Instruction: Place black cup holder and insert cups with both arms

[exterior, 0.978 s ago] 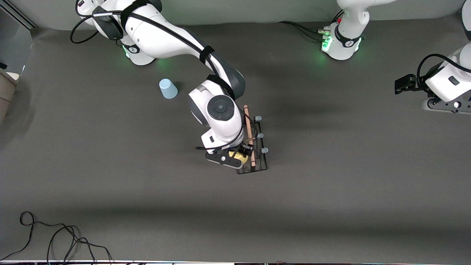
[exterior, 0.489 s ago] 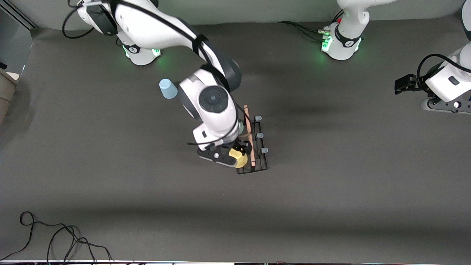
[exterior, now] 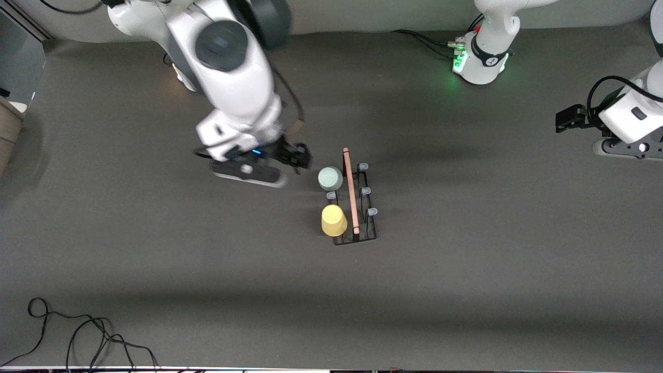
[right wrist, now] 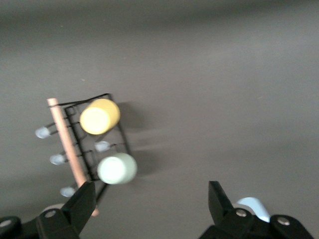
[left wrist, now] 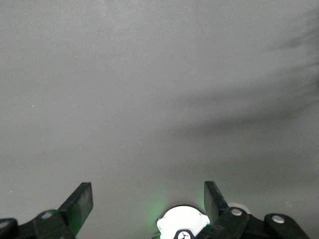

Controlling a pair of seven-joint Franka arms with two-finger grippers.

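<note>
**Right gripper spread and empty beside the rack; two cups on the prongs**

Right gripper [exterior: 298, 158] is seen up in the air over bare table, toward the right arm's end from the black cup holder [exterior: 355, 199]. Its fingers [right wrist: 82, 201] are spread wide apart in the right wrist view, and nothing is held between them. The right arm [exterior: 228, 67] is seen reaching down from its base at the top of the front view (much of that base is covered by the arm itself).

The left arm [exterior: 629, 122] is parked at its own end of the table, waiting, well apart from the rack. The left gripper [exterior: 570, 118] is held above bare grey table [exterior: 466, 290], and in the left wrist view its fingers [left wrist: 79, 204] are shown parted, with nothing between them.

The black cup holder is stood on the table near the middle, with its wooden rod handle [exterior: 351, 194] running along the top. Pale-blue prong tips [exterior: 363, 167] are left bare on the side toward the left arm's end.

On the side toward the right arm's end, two cups are set upside down over prongs. The yellow cup [exterior: 334, 220] is placed nearer to the front camera; the pale green cup [exterior: 330, 178] is placed farther from it. One bare prong tip [exterior: 330, 195] is seen between them.

A light blue cup [right wrist: 253, 206] is partly caught in the right wrist view, by one of that gripper's fingers (it is hidden in the front view).
</note>
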